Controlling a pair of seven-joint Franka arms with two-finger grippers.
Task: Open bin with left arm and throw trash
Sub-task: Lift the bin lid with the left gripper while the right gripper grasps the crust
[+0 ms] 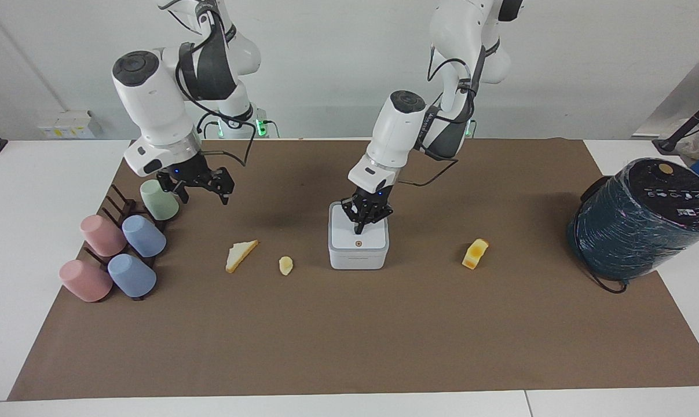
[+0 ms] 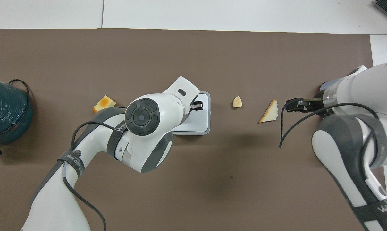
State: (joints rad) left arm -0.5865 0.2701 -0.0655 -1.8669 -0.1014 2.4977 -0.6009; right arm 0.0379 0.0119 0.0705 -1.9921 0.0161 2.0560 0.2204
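My left gripper (image 1: 363, 218) is low over the bin (image 1: 358, 250), its fingers pinched close with nothing in them, by the lid's orange dot. The lid is down. The 3 bits of trash lie on the mat beside the bin: bread (image 1: 240, 255) and lump (image 1: 285, 265) toward the right arm's end, chunk (image 1: 475, 254) toward mine. If I push off the dot, I think the light bin could slide or tip. My right gripper (image 1: 200, 184) hangs spread wide by the cups (image 1: 143, 236).
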